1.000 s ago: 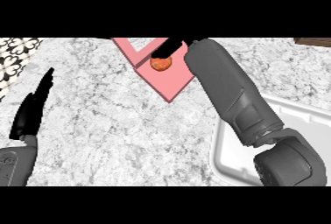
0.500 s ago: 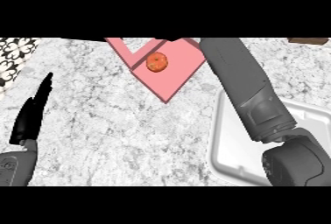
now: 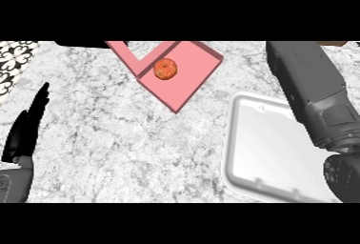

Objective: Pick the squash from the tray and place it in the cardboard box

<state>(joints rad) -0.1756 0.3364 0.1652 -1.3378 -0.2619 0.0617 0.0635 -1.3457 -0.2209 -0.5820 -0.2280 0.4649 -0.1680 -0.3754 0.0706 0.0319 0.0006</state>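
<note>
Left hand [image 3: 28,127] open, squash [image 3: 166,69] in pink box [image 3: 184,90]

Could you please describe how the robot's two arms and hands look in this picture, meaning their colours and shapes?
The right forearm is a thick, dark grey, boxy sleeve with panel seams, ending below in a rounded black joint. The right hand is out of view. The left hand is black, slim and pointed, and it rises from a grey rounded wrist piece. No cables or markings can be seen.
</note>
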